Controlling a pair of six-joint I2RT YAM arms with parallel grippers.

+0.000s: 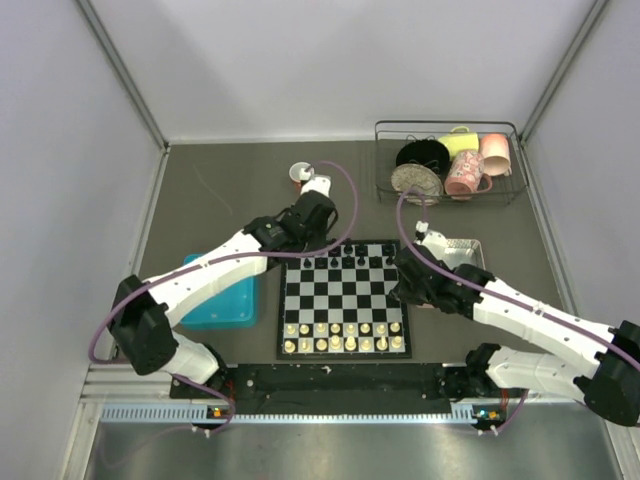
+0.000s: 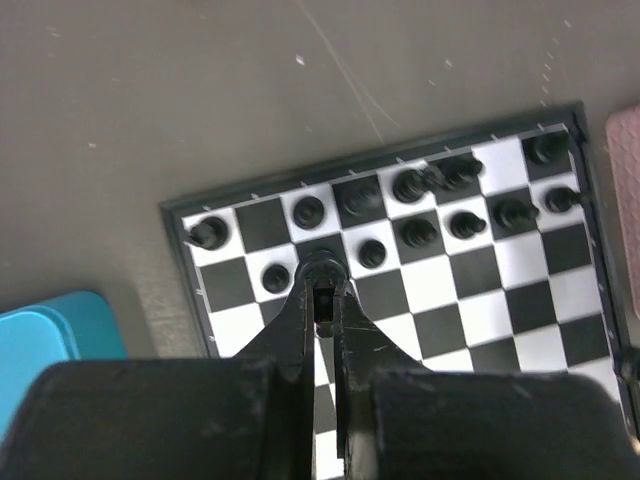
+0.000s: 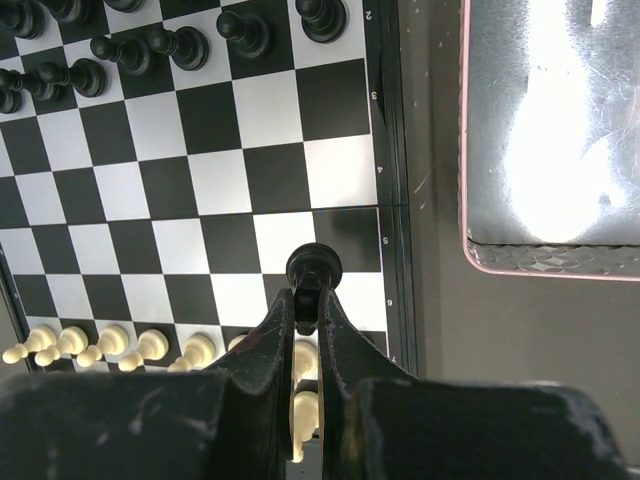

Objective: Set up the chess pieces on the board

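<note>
The board (image 1: pixel 345 295) lies in the middle of the table, with black chess pieces (image 1: pixel 345 253) along its far rows and cream-white pieces (image 1: pixel 345 335) along the near rows. My left gripper (image 1: pixel 322 245) hangs over the far left part of the board (image 2: pixel 480 290), shut (image 2: pixel 322 285) on a black chess piece (image 2: pixel 322 268); other black pieces (image 2: pixel 415 232) stand around it. My right gripper (image 1: pixel 403 278) is over the right edge of the board (image 3: pixel 230 130), shut (image 3: pixel 307 300) on another black piece (image 3: pixel 314 266). More black pieces (image 3: pixel 180 45) stand at that view's top.
A teal tray (image 1: pixel 222 300) lies left of the board, and a pink tray (image 1: pixel 460 250) with a shiny floor (image 3: pixel 540 130) lies to its right. A wire basket (image 1: pixel 447 160) of mugs stands at the back right. A small white round object (image 1: pixel 300 173) sits behind the board.
</note>
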